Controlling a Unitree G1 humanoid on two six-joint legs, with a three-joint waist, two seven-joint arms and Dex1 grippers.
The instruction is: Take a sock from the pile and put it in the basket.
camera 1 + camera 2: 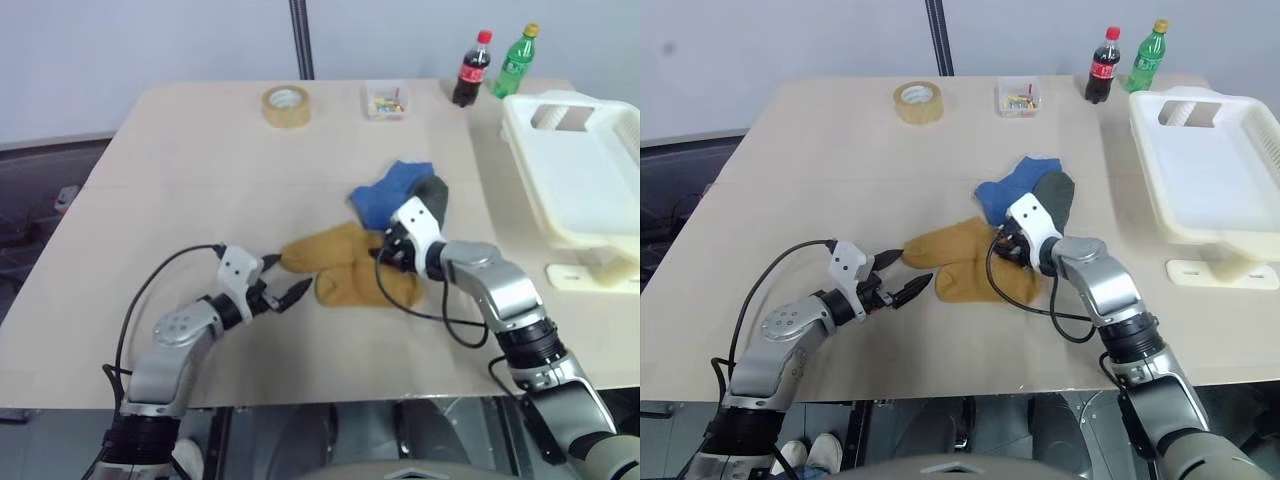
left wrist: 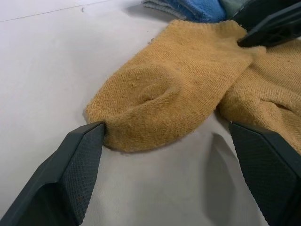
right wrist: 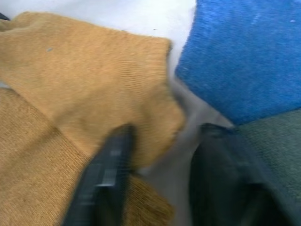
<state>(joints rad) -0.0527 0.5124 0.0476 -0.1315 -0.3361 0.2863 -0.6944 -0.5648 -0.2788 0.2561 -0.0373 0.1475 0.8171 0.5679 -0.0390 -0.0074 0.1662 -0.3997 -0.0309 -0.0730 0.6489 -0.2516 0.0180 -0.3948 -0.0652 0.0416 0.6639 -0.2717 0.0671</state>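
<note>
The pile lies at the table's middle: a blue sock [image 1: 392, 190], a dark grey-green sock [image 1: 434, 196] and mustard-yellow socks. The farther yellow sock [image 1: 335, 250] stretches leftward from the pile, overlapping a second yellow one [image 1: 365, 285]. My left gripper [image 1: 290, 277] is open, its fingertips either side of the sock's toe [image 2: 141, 113], one fingertip touching it. My right gripper [image 3: 162, 155] sits low at the sock's cuff beside the blue sock [image 3: 244, 56], open by a narrow gap, one finger [image 3: 110, 179] over the yellow fabric. The white basket [image 1: 524, 170] stands at the right edge.
At the table's far side stand a roll of tape [image 1: 286, 105], a small clear box [image 1: 386, 101], a cola bottle [image 1: 472, 68] and a green bottle [image 1: 516, 62]. A white bracket [image 1: 590, 275] lies in front of the basket.
</note>
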